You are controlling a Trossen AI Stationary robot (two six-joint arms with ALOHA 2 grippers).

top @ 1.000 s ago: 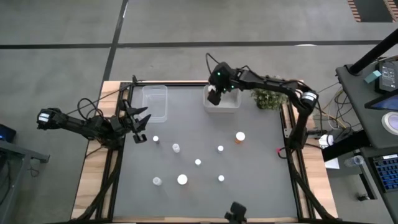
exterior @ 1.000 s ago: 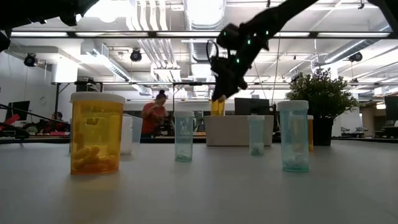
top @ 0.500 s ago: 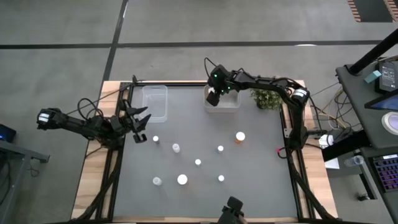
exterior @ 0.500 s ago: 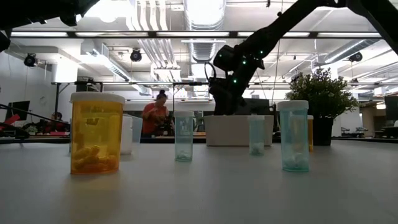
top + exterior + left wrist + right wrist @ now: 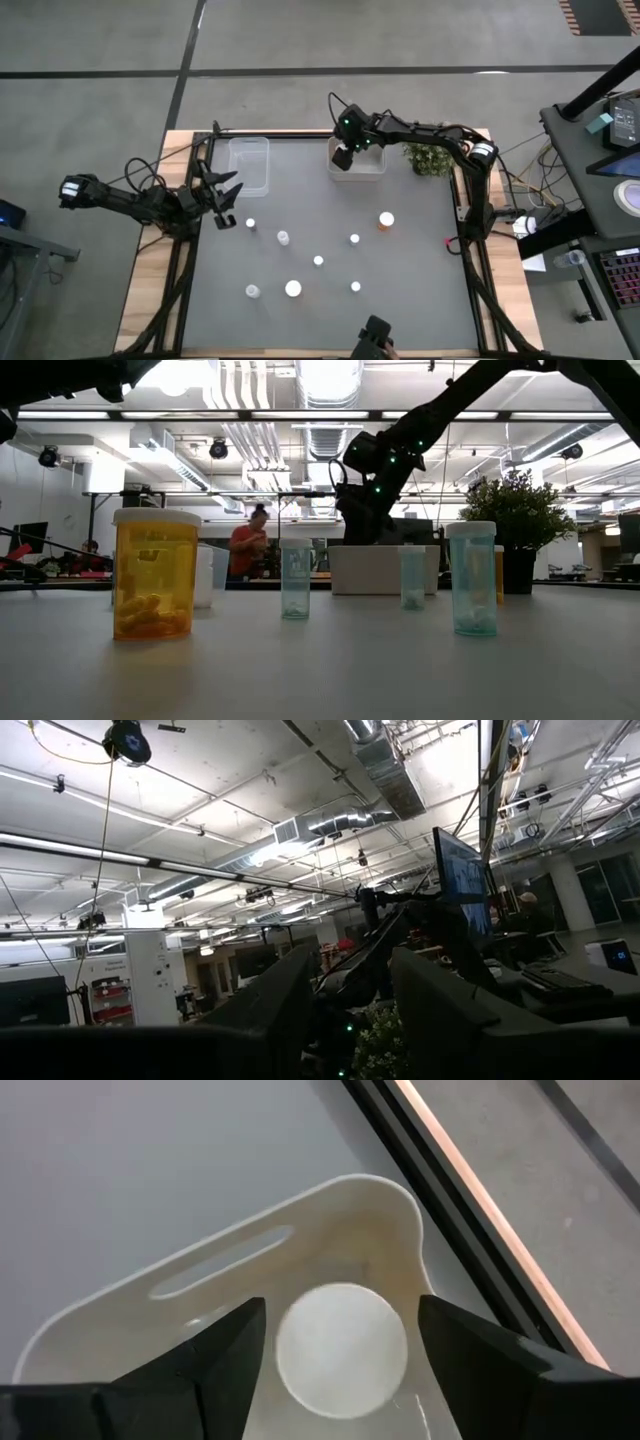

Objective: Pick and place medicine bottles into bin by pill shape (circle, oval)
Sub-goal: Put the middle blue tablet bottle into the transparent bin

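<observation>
My right gripper [image 5: 345, 156] is open, low inside the white bin [image 5: 370, 166] at the table's far edge. Its fingers stand on either side of a bottle's white cap [image 5: 341, 1350] with a narrow gap each side; the bottle stands on the bin's floor. Several white-capped bottles stand on the grey mat, among them an orange one [image 5: 386, 220] and a large-capped one [image 5: 293, 289]. In the low view an orange bottle [image 5: 155, 573] and pale ones [image 5: 472, 578] stand upright. My left gripper [image 5: 225, 200] is open and empty at the mat's left edge.
A clear bin [image 5: 250, 165] stands at the far left of the mat. A green potted plant [image 5: 432, 158] stands right of the white bin. Wooden table borders run along both sides. A person [image 5: 245, 550] shows in the room beyond.
My right gripper has gone down into the white bin with an orange bottle, which now sits hidden behind the bin's wall in the low view. In the last half second it has kept still.
</observation>
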